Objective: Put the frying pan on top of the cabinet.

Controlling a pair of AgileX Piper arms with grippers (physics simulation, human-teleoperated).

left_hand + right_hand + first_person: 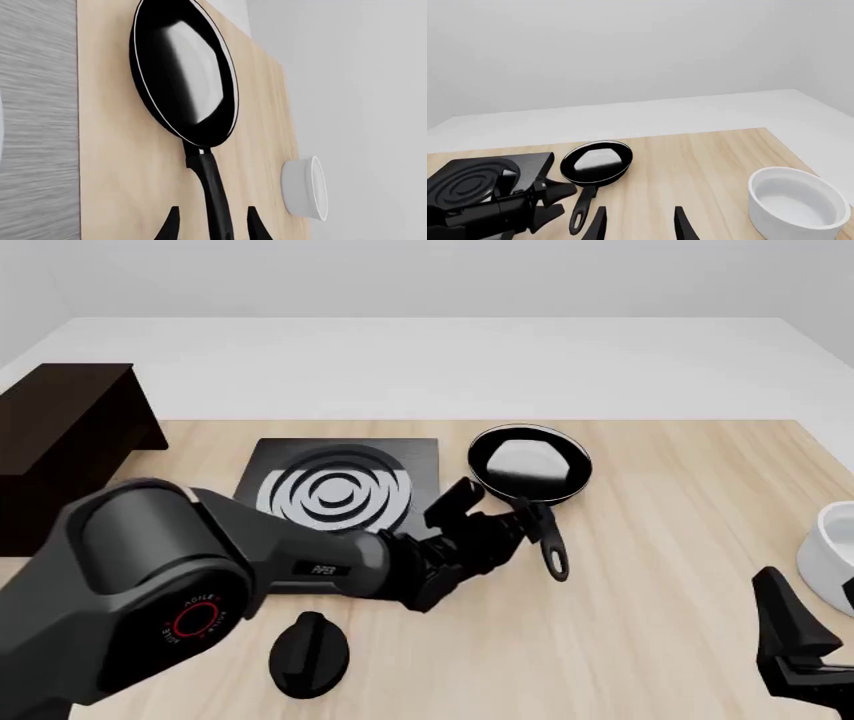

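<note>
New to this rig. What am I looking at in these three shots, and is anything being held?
These are simulator renders of two robot arms at a wooden table. The front view looks down from behind the arms; the other two come from cameras just behind each hand.

On the table are a frying pan, a stove plate, a black knob and a white bowl. A dark cabinet stands at the left.

The left hand is open, its fingers either side of the pan's handle, not gripping. The right hand is open and holds nothing.
</note>
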